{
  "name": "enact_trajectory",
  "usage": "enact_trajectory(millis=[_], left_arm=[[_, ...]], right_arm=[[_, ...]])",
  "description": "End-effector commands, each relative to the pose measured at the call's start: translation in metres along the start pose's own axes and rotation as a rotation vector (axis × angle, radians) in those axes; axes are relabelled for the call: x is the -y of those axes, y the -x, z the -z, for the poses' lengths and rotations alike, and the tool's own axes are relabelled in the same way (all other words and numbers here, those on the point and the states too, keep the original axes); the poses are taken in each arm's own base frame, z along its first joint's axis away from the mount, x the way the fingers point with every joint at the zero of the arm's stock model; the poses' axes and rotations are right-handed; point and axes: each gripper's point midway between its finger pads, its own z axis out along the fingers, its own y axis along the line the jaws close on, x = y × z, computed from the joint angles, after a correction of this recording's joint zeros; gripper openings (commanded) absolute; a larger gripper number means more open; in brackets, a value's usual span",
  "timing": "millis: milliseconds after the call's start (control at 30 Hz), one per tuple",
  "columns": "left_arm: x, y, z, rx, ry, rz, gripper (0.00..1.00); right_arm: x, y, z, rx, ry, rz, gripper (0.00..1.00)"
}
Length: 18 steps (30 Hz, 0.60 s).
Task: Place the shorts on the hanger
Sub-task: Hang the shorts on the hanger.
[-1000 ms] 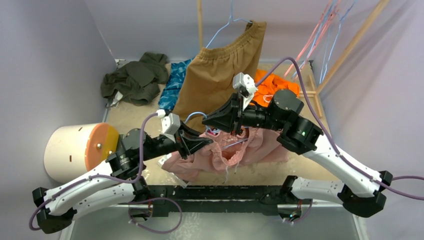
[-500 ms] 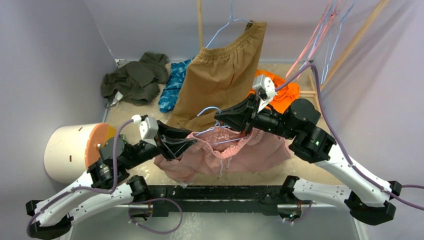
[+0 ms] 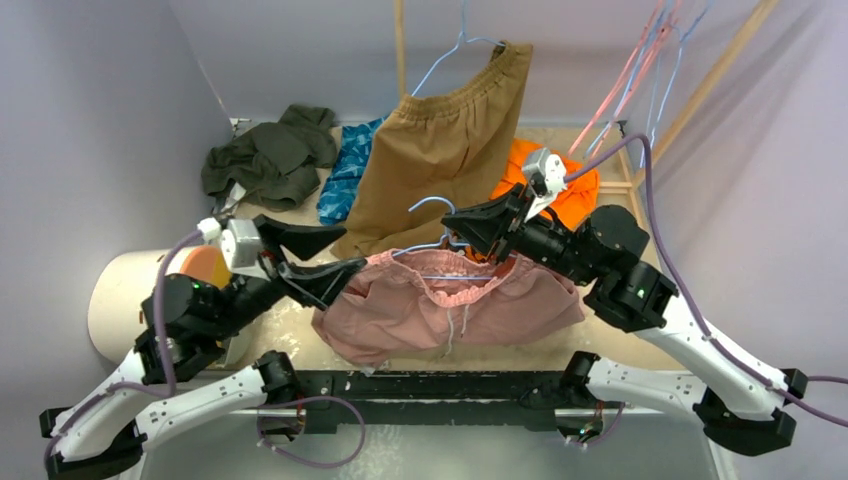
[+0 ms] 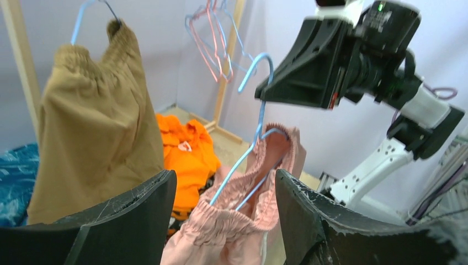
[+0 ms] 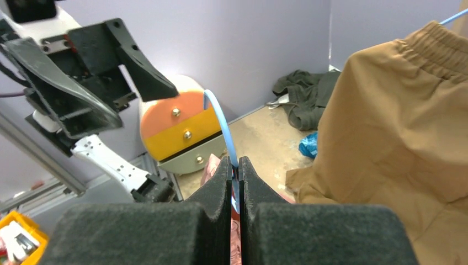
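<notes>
The dusty-pink shorts point(image 3: 450, 305) hang by their gathered waistband from the light-blue wire hanger point(image 3: 430, 207). In the left wrist view the hanger point(image 4: 255, 102) runs down into the waistband of the shorts point(image 4: 232, 232). My right gripper point(image 3: 466, 226) is shut on the hanger's neck just below the hook, and the wire point(image 5: 221, 124) rises out between its pads point(image 5: 234, 163). My left gripper point(image 3: 352, 248) stands open just left of the shorts, its fingers apart from the cloth point(image 4: 225, 176).
Larger tan-brown shorts point(image 3: 440, 150) hang on another blue hanger from a wooden rack behind. An orange garment point(image 3: 565, 185), a blue patterned cloth point(image 3: 345, 175) and a dark green garment point(image 3: 270, 155) lie at the back. A white drum with an orange face point(image 3: 140, 300) stands left. Pink and blue hangers point(image 3: 640, 70) hang top right.
My left gripper has opened, let go of the shorts and drawn back to the left. The right gripper has carried the hanger up and right, and the shorts now hang spread out.
</notes>
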Motion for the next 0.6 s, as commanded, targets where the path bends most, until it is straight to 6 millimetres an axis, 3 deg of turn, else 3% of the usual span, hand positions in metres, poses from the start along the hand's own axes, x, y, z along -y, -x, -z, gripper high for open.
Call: enact_trajectory(millis=[0, 200, 267, 400, 567], left_arm=[[-0.003, 0.035, -0.002, 0.084, 0.042, 0.0, 0.65], [0.002, -0.002, -0.022, -0.063, -0.009, -0.055, 0.62], [0.006, -0.005, -0.034, -0.109, -0.027, -0.068, 0.6], [0.03, -0.005, -0.065, -0.139, -0.124, 0.03, 0.57], [0.073, -0.031, -0.088, -0.135, -0.363, 0.202, 0.55]], right_arm=[[0.006, 0.041, 0.008, 0.167, -0.058, -0.005, 0.0], [0.015, 0.044, 0.017, 0.192, -0.112, -0.009, 0.0], [0.02, 0.045, 0.022, 0.198, -0.14, -0.01, 0.0], [0.032, 0.045, 0.028, 0.222, -0.213, -0.033, 0.0], [0.037, 0.044, 0.032, 0.252, -0.243, -0.1, 0.0]])
